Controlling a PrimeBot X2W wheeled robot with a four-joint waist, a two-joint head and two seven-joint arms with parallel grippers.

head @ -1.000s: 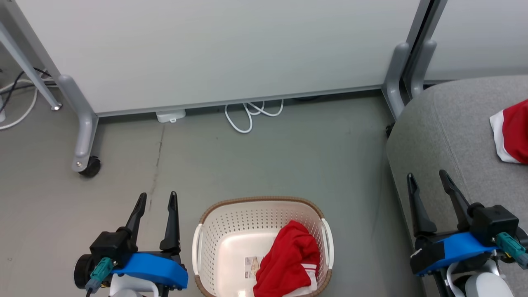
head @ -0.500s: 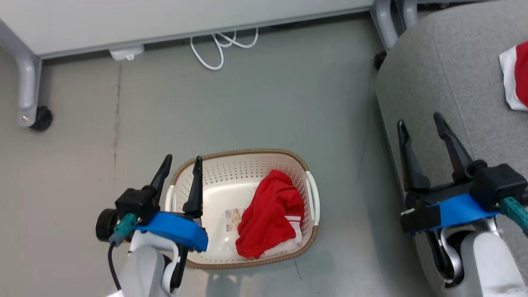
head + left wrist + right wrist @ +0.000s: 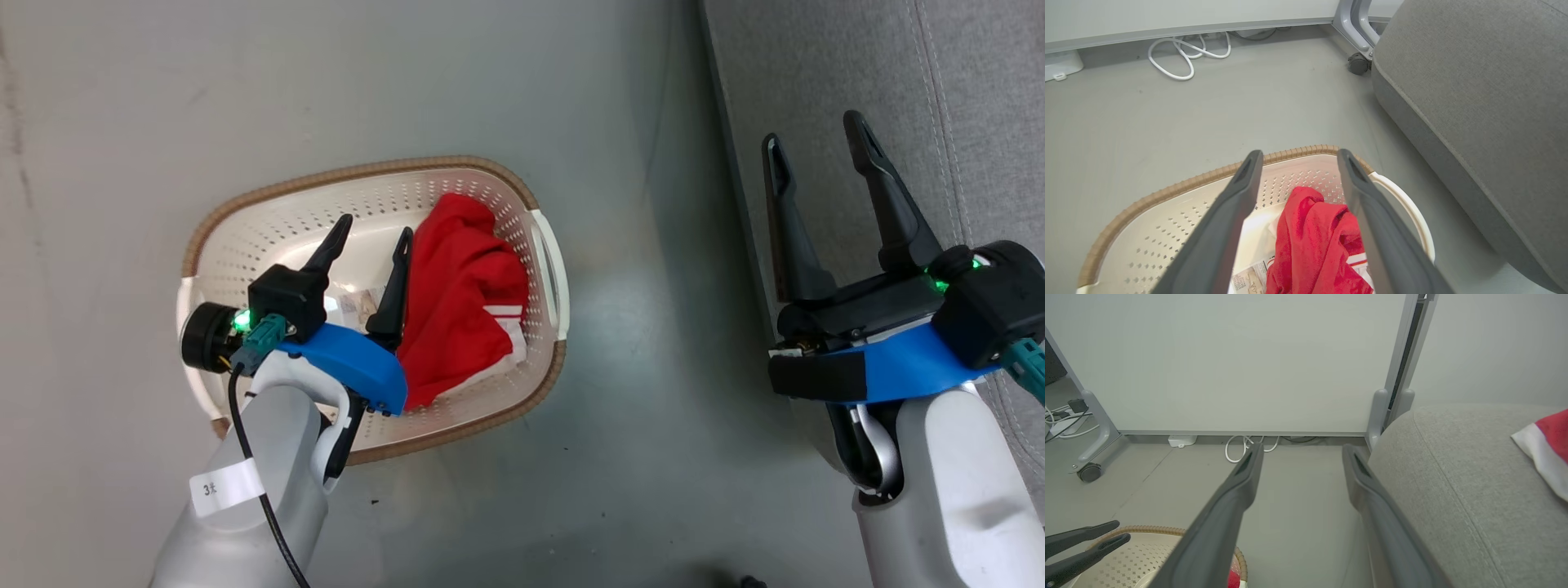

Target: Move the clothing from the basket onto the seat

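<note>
While left hand (image 3: 375,226) gapes over basket (image 3: 326,174) | clothing (image 3: 457,294) — long axis crosswise

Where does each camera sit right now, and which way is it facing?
Head view: on the head, looking steeply down at the basket and seat; shows open left gripper over the basket, open right gripper by the seat, both forearms.
Left wrist view: above the basket, facing along its own two fingers at the red garment inside.
Right wrist view: facing the white panel and a second red garment on the seat, past its own fingers.
All three views share the basket and the seat.
</note>
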